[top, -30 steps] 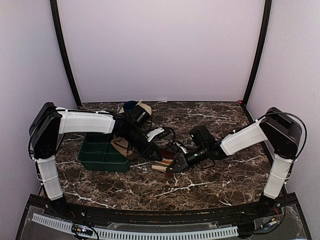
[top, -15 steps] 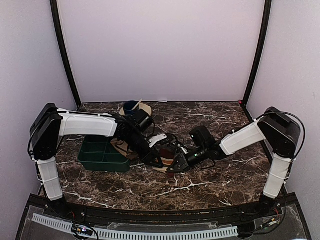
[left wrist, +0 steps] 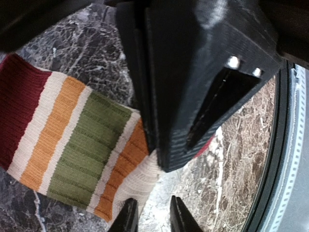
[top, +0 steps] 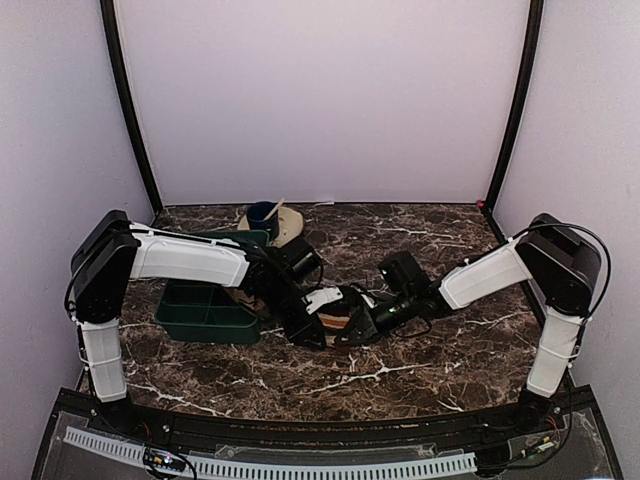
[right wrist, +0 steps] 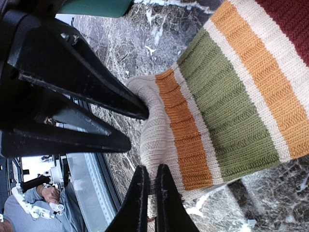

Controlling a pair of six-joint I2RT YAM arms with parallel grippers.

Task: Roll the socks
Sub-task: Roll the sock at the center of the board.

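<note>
**While only a thin pinch holds the sock, the crowded corner is the weak spot**

Because the left gripper (left wrist: 152, 212) hovers with its jaws partly spread and nothing between them, it has no hold on the sock (left wrist: 72, 140) yet. The cream end of the cloth lies just ahead of its fingertips, on the marble table (left wrist: 72, 43). Should those jaws close from there, they may nip only the top layer or slide off the rim. The cloth would then bunch rather than turn over into a roll. The striped body lies flat, stretching away from both sets of jaws with the red band farthest out, so no roll looks begun. Straight across from the left jaws, almost tip to tip, the right gripper (right wrist: 151, 171) has its jaws pressed together. What looks like a thin fold of that same cream end is caught between them. That bite sits at the very edge, so a tug from the left side could pull it free. With both grippers crowding one corner, fingers could also knock together and drag the sock askew.
</note>
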